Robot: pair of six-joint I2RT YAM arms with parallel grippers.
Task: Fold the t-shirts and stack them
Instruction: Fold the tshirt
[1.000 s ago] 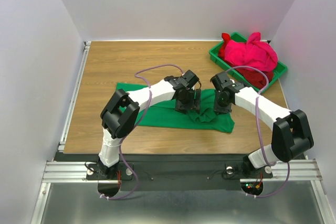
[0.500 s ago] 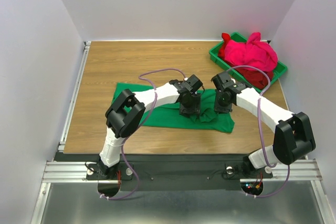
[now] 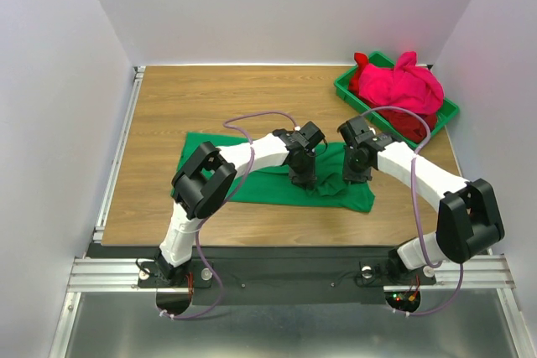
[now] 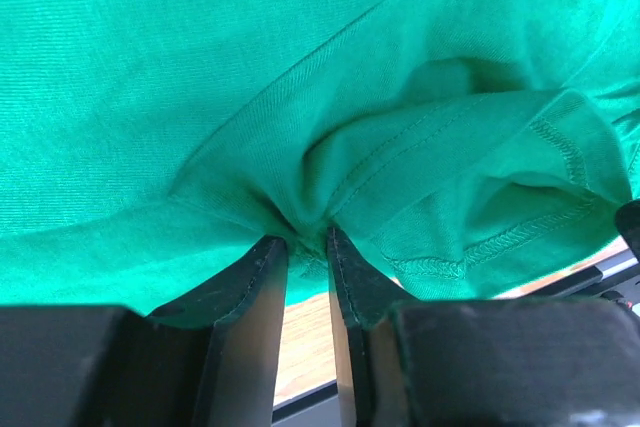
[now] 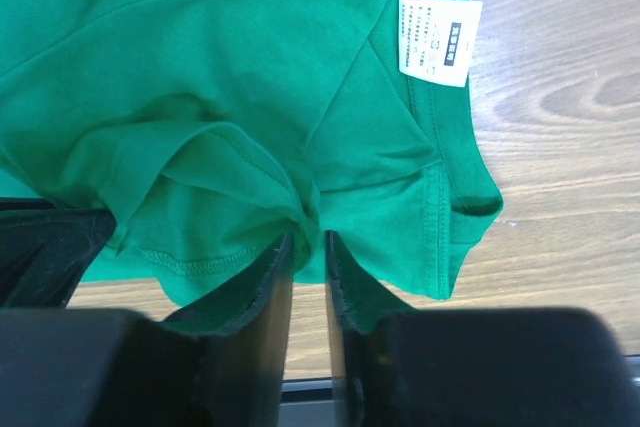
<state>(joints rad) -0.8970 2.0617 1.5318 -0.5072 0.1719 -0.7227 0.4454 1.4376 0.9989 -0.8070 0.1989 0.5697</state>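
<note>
The green t-shirt [image 3: 252, 180] lies across the middle of the table, bunched at its right part. My left gripper [image 3: 302, 180] is closing on a fold of the green t-shirt [image 4: 250, 87] just above the wood. My right gripper [image 3: 352, 175] is shut on another fold of the green t-shirt [image 5: 200, 97], close beside the left one. A white care label [image 5: 438, 37] shows by the hem. The pink t-shirt [image 3: 403, 85] and the red t-shirt [image 3: 413, 126] are heaped in the green bin.
The rigid green plastic bin [image 3: 344, 87] stands at the back right corner of the wooden table [image 3: 218, 98]. White walls close in the table on three sides. A metal rail runs along the left edge [image 3: 117, 157].
My left gripper has moved slightly down over the shirt's bunched part. The right gripper has hardly moved. The shirt's left part has not moved.
</note>
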